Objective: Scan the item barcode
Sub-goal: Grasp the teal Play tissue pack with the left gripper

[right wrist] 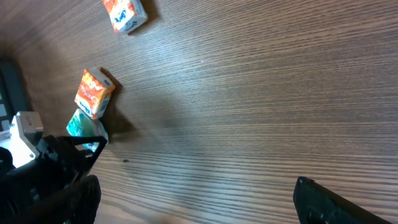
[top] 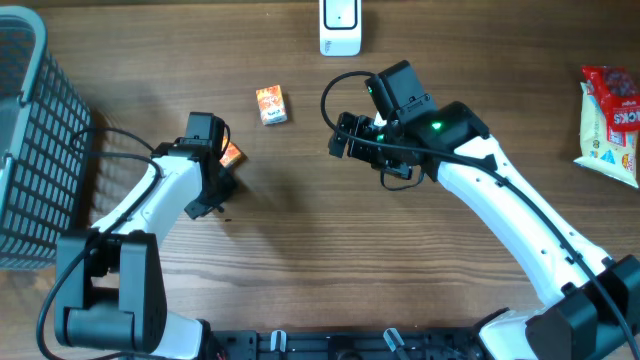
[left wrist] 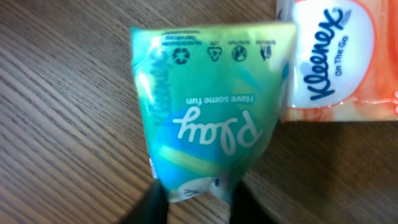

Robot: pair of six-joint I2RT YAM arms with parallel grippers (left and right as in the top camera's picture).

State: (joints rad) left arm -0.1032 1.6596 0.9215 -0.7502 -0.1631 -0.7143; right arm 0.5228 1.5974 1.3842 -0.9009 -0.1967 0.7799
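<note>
Left gripper (left wrist: 199, 204) pinches the crumpled end of a glossy, soft green tissue pack (left wrist: 205, 112), at 9 o'clock of the wood-grain table (left wrist: 56, 124). A boxy orange pack (left wrist: 342, 62) lies just beside, at 1 o'clock. Right gripper (top: 345, 135) gapes wide, empty.

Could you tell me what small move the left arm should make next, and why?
Probably lift straight up a little: the left gripper pinches the green Play tissue pack, which lies right beside the orange Kleenex pack, and the white scanner stands farther off.
</note>
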